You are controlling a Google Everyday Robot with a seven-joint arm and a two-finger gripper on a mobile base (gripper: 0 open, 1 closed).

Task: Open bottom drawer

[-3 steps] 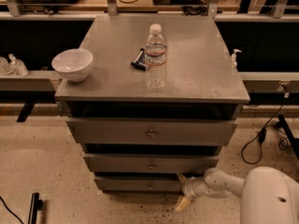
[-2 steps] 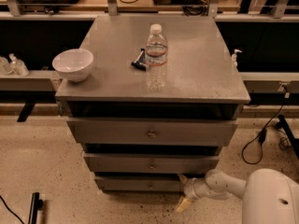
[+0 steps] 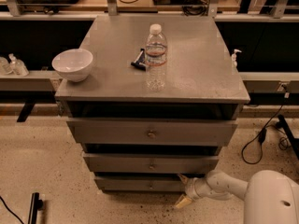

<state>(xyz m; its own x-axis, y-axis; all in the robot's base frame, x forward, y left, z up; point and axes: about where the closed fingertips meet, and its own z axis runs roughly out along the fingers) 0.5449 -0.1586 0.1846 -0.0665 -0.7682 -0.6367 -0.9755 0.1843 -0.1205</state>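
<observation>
The bottom drawer (image 3: 140,184) is the narrowest grey front, lowest of three, with a small round knob (image 3: 150,186). Its front stands slightly forward, under a dark gap. My gripper (image 3: 181,190) is at the drawer's right front corner, low near the floor. One tan finger points up against the drawer's corner, the other (image 3: 181,201) points down toward the floor. The fingers are spread apart and hold nothing. The white arm (image 3: 219,186) reaches in from the lower right.
The middle drawer (image 3: 150,164) and the top drawer (image 3: 152,133) sit above. On the cabinet top (image 3: 196,69) stand a white bowl (image 3: 73,64), a water bottle (image 3: 155,56) and a small dark object (image 3: 138,60). Cables (image 3: 259,141) lie on the floor at right.
</observation>
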